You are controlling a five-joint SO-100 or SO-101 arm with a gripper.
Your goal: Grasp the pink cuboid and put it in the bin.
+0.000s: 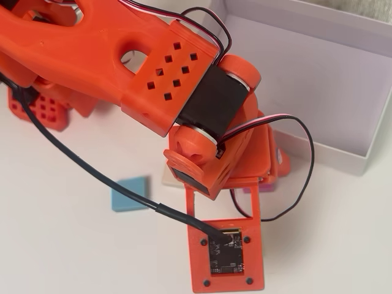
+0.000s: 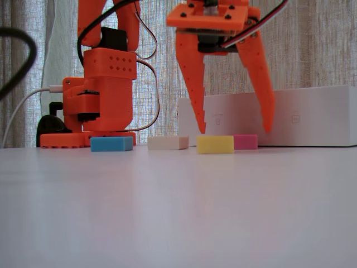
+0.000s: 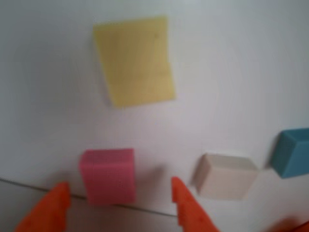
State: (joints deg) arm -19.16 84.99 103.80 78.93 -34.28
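The pink cuboid (image 3: 107, 175) lies flat on the white table, close to the bin's near wall. It also shows in the fixed view (image 2: 245, 142), and as a sliver under the wrist in the overhead view (image 1: 267, 185). My orange gripper (image 2: 235, 129) is open and empty. It points down with its tips just above the cuboid's top. In the wrist view the gripper (image 3: 117, 185) has one fingertip on each side of the cuboid. The bin (image 1: 318, 73) is a large white box, at the upper right of the overhead view and behind the blocks in the fixed view (image 2: 301, 114).
A yellow block (image 3: 134, 60) lies just beyond the pink one in the wrist view. A cream block (image 3: 226, 176) and a blue block (image 3: 292, 152) lie to its right there. The arm's orange base (image 2: 92, 106) stands at the left in the fixed view.
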